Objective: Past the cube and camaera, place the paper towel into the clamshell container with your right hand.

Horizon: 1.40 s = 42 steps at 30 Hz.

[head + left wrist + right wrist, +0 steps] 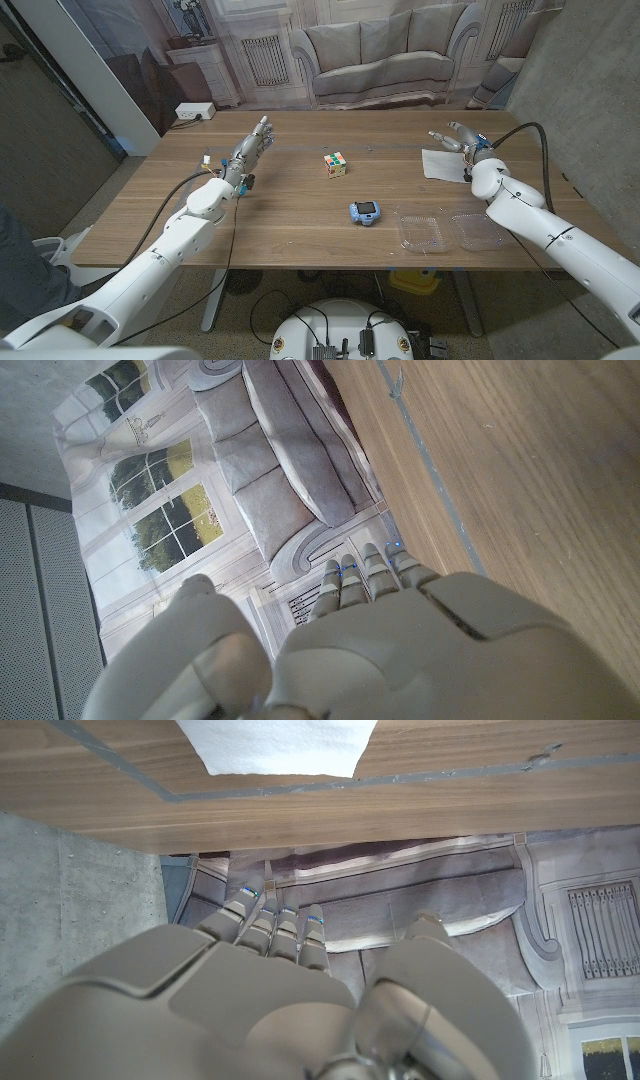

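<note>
Reaching was your step: right hand (458,137) hovered, fingers (272,925) wide and empty, over the paper towel (441,163); next, pinch it, then carry toward six o'clock to the clamshell container (449,232).

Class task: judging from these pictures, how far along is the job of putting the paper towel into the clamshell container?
Done: nothing yet. The paper towel lies flat on the table, and the open clamshell is empty. In hand: the right hand hovers by the towel's far edge, fingers apart, holding nothing. Left: grip the towel, carry it to the clamshell near the camera, and drop it in. The left hand waits, open.
</note>
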Each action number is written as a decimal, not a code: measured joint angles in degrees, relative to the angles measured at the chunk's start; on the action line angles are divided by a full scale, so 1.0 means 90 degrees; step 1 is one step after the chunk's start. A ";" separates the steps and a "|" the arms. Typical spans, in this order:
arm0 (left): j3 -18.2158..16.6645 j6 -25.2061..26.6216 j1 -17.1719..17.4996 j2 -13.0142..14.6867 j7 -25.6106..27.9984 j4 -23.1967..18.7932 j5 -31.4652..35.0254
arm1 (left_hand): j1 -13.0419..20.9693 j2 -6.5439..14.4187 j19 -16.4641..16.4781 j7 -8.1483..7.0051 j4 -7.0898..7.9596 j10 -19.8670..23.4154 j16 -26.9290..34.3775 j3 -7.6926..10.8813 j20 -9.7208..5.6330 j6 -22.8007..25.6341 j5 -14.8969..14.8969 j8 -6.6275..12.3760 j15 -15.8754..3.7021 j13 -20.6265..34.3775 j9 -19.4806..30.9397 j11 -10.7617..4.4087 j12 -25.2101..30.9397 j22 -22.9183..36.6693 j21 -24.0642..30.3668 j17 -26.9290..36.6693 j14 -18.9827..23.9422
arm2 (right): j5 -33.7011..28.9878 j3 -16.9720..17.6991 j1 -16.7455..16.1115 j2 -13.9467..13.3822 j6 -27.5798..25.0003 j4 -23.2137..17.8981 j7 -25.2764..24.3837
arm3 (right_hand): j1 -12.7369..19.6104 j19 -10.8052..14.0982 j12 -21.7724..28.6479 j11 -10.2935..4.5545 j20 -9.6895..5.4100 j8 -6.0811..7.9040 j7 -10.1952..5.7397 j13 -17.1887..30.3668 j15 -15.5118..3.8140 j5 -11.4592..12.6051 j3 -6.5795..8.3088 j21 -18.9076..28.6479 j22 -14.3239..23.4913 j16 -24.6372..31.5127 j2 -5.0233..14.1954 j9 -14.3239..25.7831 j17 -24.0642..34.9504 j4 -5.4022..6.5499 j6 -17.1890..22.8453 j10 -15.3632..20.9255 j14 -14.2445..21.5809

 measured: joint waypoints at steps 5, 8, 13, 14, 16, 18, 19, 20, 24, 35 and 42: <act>-0.0015 -0.0020 0.0008 0.0005 -0.0002 -0.0006 -0.0012 | 0.0000 0.0000 0.0000 0.0000 0.0000 0.0000 0.0000 0.0000 0.0000 0.0000 0.0000 0.0000 0.0000 0.0000 0.0000 0.0000 0.0000 0.0000 0.0000 0.0000 0.0000 | -0.0161 -0.0110 0.0062 -0.0005 -0.0137 -0.0021 0.0050 | 0.0000 0.0000 0.0000 0.0000 0.0000 0.0000 0.0000 0.0000 -0.0035 0.0000 -0.0018 -0.0050 0.0000 0.0000 0.0000 0.0000 0.0000 -0.0018 0.0000 0.0000 -0.0035; -0.0017 -0.0036 0.0008 0.0001 -0.0007 -0.0006 -0.0017 | 0.0000 0.0000 0.0000 0.0000 0.0000 0.0000 0.0000 0.0000 0.0000 0.0000 0.0000 0.0000 0.0000 0.0000 0.0000 0.0000 0.0000 0.0000 0.0000 0.0000 0.0000 | -0.0239 -0.0157 0.0085 -0.0007 -0.0203 -0.0035 0.0069 | 0.0062 0.0000 -0.0025 0.0000 0.0000 0.0000 0.0000 0.0000 -0.0035 0.0000 -0.0018 -0.0050 0.0000 0.0000 -0.0024 0.0000 0.0000 -0.0018 0.0000 0.0000 -0.0035; -0.0017 -0.0068 0.0002 -0.0026 -0.0021 0.0025 -0.0020 | 0.0000 0.0000 0.0000 0.0000 0.0000 0.0000 0.0000 0.0000 0.0000 0.0000 0.0000 0.0000 0.0000 0.0000 0.0000 0.0000 0.0000 0.0000 0.0000 0.0000 0.0000 | -0.0368 -0.0246 0.0125 -0.0017 -0.0306 -0.0052 0.0099 | 0.0059 0.0000 -0.0025 0.0000 0.0000 0.0000 0.0000 0.0000 -0.0035 0.0000 0.0007 -0.0050 0.0000 0.0000 -0.0025 0.0000 0.0017 -0.0043 0.0000 0.0001 -0.0035; -0.0017 -0.0074 -0.0002 -0.0034 -0.0022 0.0033 -0.0020 | 0.0000 0.0000 0.0000 0.0000 0.0000 0.0000 0.0000 0.0000 0.0000 0.0000 0.0000 0.0000 0.0000 0.0000 0.0000 0.0000 0.0000 0.0000 0.0000 0.0000 0.0000 | -0.0412 -0.0254 0.0129 -0.0017 -0.0341 -0.0054 0.0108 | 0.0059 0.0000 -0.0025 0.0001 0.0000 0.0000 0.0000 -0.0001 -0.0035 0.0000 0.0007 -0.0050 0.0000 0.0000 -0.0025 0.0000 0.0017 -0.0044 0.0000 0.0000 -0.0035; -0.0017 -0.0079 -0.0004 -0.0036 -0.0023 0.0035 -0.0021 | 0.0000 0.0000 0.0000 0.0000 0.0016 0.0000 0.0000 -0.0015 0.0000 0.0000 0.0000 0.0000 0.0000 0.0000 0.0000 0.0000 0.0000 0.0000 0.0000 0.0000 0.0000 | -0.0457 -0.0301 0.0150 -0.0023 -0.0370 -0.0061 0.0118 | 0.0059 0.0000 -0.0025 0.0001 0.0000 0.0000 0.0000 -0.0001 -0.0035 0.0000 0.0007 -0.0050 0.0000 0.0000 -0.0025 0.0000 0.0017 -0.0043 0.0000 0.0001 -0.0035; -0.0017 -0.0080 -0.0013 -0.0046 -0.0023 0.0049 -0.0021 | 0.0000 0.0000 0.0000 0.0000 0.0018 0.0000 0.0000 -0.0017 0.0000 0.0000 0.0000 0.0000 0.0000 0.0000 0.0000 0.0000 0.0000 0.0000 0.0000 0.0000 0.0000 | -0.0533 -0.0324 0.0159 -0.0025 -0.0432 -0.0063 0.0143 | 0.0059 0.0000 -0.0025 0.0001 0.0000 0.0000 0.0000 0.0000 -0.0035 0.0000 0.0007 -0.0050 0.0000 0.0000 -0.0025 0.0000 0.0016 -0.0043 0.0000 0.0001 -0.0035; -0.0017 -0.0083 -0.0017 -0.0051 -0.0023 0.0053 -0.0021 | 0.0000 0.0000 0.0000 0.0000 0.0018 0.0000 0.0000 -0.0017 0.0000 0.0000 0.0000 0.0000 0.0000 0.0000 0.0000 0.0000 0.0000 0.0000 0.0000 0.0000 0.0000 | -0.0566 -0.0324 0.0159 -0.0025 -0.0455 -0.0063 0.0155 | 0.0059 0.0000 -0.0025 0.0001 0.0000 0.0000 0.0000 -0.0001 -0.0035 0.0000 0.0007 -0.0050 0.0000 0.0000 -0.0025 0.0000 0.0016 -0.0043 0.0000 0.0001 -0.0035; -0.0017 -0.0083 -0.0018 -0.0053 -0.0023 0.0055 -0.0021 | 0.0001 0.0001 0.0000 0.0000 0.0018 0.0000 0.0000 -0.0017 0.0000 0.0000 0.0000 0.0000 0.0000 0.0000 0.0000 0.0000 0.0000 0.0000 0.0000 0.0000 0.0000 | -0.0591 -0.0342 0.0168 -0.0026 -0.0473 -0.0065 0.0163 | 0.0059 0.0000 -0.0025 0.0001 0.0000 0.0000 0.0000 -0.0001 -0.0035 0.0000 0.0007 -0.0067 0.0000 0.0000 -0.0025 0.0000 0.0016 -0.0043 0.0000 0.0001 -0.0034; -0.0017 -0.0084 -0.0019 -0.0061 -0.0023 0.0059 -0.0021 | 0.0017 0.0017 0.0000 0.0000 0.0000 0.0000 0.0000 -0.0035 0.0000 0.0000 0.0000 0.0000 0.0000 0.0000 0.0000 0.0000 0.0000 0.0000 0.0000 0.0000 0.0000 | -0.0668 -0.0384 0.0189 -0.0029 -0.0533 -0.0066 0.0201 | 0.0059 0.0000 -0.0025 0.0001 0.0000 0.0000 0.0000 -0.0001 -0.0035 0.0000 0.0007 -0.0094 0.0000 0.0000 -0.0025 -0.0001 0.0016 -0.0043 0.0000 0.0001 -0.0034; -0.0006 -0.0085 -0.0020 -0.0068 0.0029 0.0059 -0.0003 | 0.0033 0.0033 0.0000 0.0000 0.0000 0.0000 0.0000 -0.0035 0.0000 0.0000 -0.0045 0.0000 0.0000 0.0000 0.0000 0.0000 0.0000 0.0000 0.0000 0.0000 0.0000 | -0.0783 -0.0497 0.0269 -0.0010 -0.0602 0.0029 0.0287 | 0.0084 0.0000 -0.0025 0.0001 0.0000 0.0000 0.0000 -0.0002 -0.0034 0.0000 -0.0020 -0.0093 0.0000 0.0000 0.0000 0.0000 0.0015 -0.0070 0.0000 0.0001 -0.0034; -0.0002 -0.0067 -0.0021 -0.0065 0.0052 0.0033 0.0009 | 0.0033 0.0033 0.0000 -0.0024 0.0000 0.0000 0.0000 -0.0034 0.0000 0.0024 -0.0045 0.0000 0.0000 0.0000 0.0021 0.0000 0.0000 0.0000 0.0000 0.0000 0.0000 | -0.0839 -0.0564 0.0307 0.0026 -0.0638 0.0096 0.0345 | 0.0084 0.0000 -0.0024 0.0001 0.0000 0.0000 0.0000 -0.0002 -0.0034 0.0000 0.0006 -0.0148 0.0000 0.0000 0.0000 -0.0001 0.0015 -0.0096 0.0000 0.0001 -0.0034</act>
